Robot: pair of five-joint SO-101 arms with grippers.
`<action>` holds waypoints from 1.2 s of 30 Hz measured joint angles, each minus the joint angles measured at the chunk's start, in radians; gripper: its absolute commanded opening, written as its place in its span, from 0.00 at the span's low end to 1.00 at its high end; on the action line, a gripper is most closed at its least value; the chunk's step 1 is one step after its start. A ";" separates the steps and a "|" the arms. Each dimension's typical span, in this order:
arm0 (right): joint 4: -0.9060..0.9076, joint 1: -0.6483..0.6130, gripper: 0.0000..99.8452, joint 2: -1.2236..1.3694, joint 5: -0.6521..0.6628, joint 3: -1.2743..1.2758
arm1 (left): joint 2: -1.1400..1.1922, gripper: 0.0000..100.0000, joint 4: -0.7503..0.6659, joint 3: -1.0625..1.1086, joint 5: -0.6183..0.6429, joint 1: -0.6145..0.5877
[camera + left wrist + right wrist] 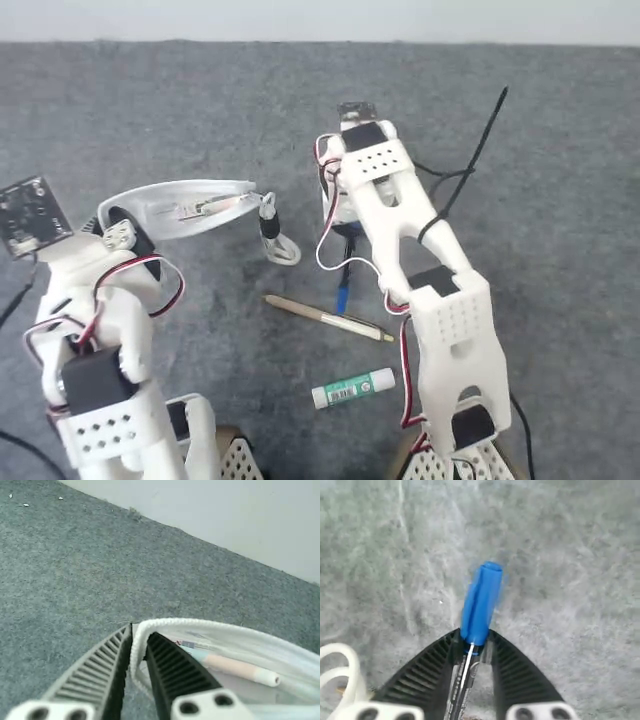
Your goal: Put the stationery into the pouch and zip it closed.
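Your left hand (139,635) pinches shut on the pouch (210,627) rim; one pale pen (235,666) already inside. Your right hand (475,635) grips a blue pen (481,600), low near the pouch. Tan pen (325,318) and glue stick (352,388) lie on the bench (150,100); zip not yet closed.

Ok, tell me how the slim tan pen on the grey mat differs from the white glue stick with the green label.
The tan pen is long and thin; the glue stick is short and thick. The pen is tan; the glue stick is white with a green band. Both lie flat on the grey mat, not touching.
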 measured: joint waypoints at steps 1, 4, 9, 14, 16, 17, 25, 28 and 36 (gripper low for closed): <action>0.000 -0.003 0.13 0.003 0.000 0.000 | 0.000 0.01 0.000 0.000 0.000 0.000; 0.000 -0.005 0.13 0.003 0.000 0.000 | 0.000 0.01 0.000 0.000 0.000 0.000; -0.028 -0.006 0.13 0.003 0.000 0.000 | 0.000 0.01 0.000 0.000 0.000 0.000; -0.051 -0.006 0.13 0.009 0.000 0.000 | 0.000 0.01 0.000 0.000 0.000 0.000; -0.061 -0.008 0.13 0.040 0.000 0.000 | 0.000 0.01 0.000 0.000 0.000 0.000; -0.072 -0.011 0.13 0.060 -0.008 0.000 | 0.000 0.01 0.000 0.000 0.000 0.000; -0.095 -0.005 0.01 0.095 -0.028 -0.002 | 0.000 0.01 0.000 0.000 0.000 0.000; -0.095 -0.005 0.00 0.097 -0.028 -0.002 | 0.000 0.01 0.000 0.000 0.000 0.000; -0.054 -0.006 0.01 0.069 -0.028 -0.002 | 0.000 0.01 0.000 0.000 0.000 0.000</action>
